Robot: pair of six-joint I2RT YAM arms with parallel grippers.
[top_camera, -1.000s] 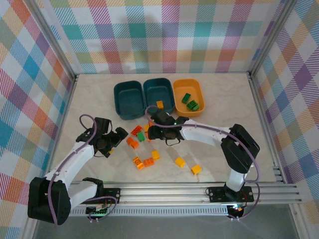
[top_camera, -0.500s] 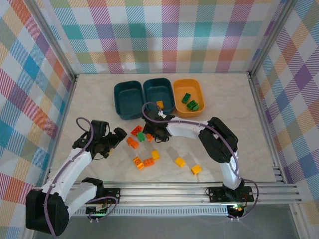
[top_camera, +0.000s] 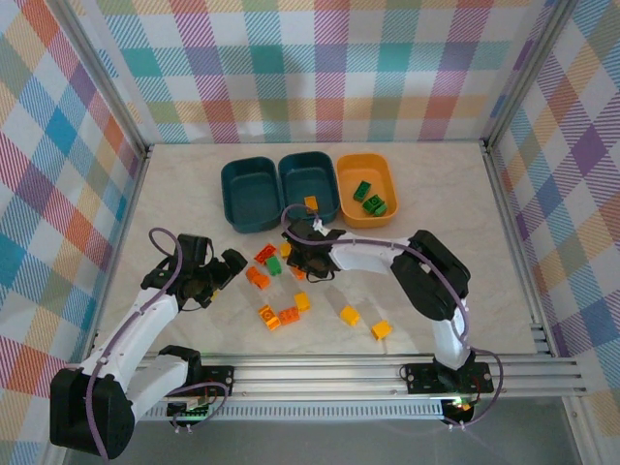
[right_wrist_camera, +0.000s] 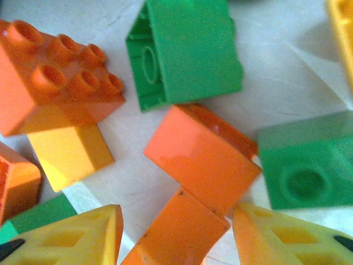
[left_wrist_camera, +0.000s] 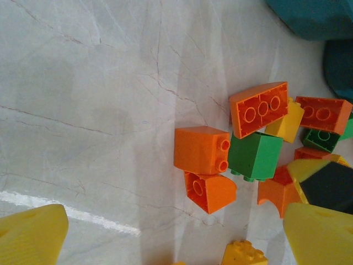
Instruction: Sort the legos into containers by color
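My right gripper sits low among the legos on the table, jaws spread either side of an orange brick. My left gripper waits beside the pile, jaws spread and empty. Green bricks lie in the orange tub.

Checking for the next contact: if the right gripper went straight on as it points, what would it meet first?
Probably the orange brick lying between the open jaws of the right gripper, with a second orange brick just beyond. Depth is unclear in the wrist view, so it may be nearly touching.
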